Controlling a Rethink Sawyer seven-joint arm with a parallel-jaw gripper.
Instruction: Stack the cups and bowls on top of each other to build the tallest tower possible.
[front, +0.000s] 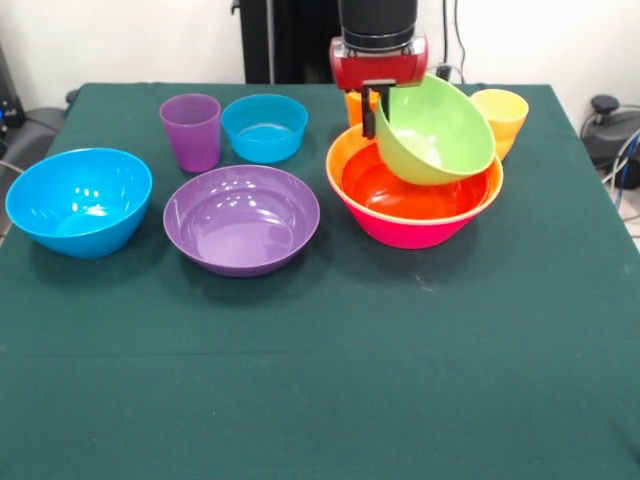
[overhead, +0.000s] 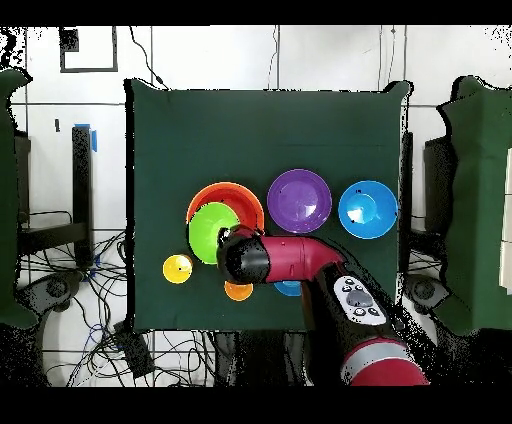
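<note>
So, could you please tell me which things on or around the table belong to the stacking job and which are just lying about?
Part of the job:
- gripper, shut on the tilted green bowl
- tower: pink, orange and red-orange bowls
- purple bowl
- large blue bowl
- small blue bowl
- purple cup
- yellow cup
- orange cup

Just lying about:
- cables on the floor
</note>
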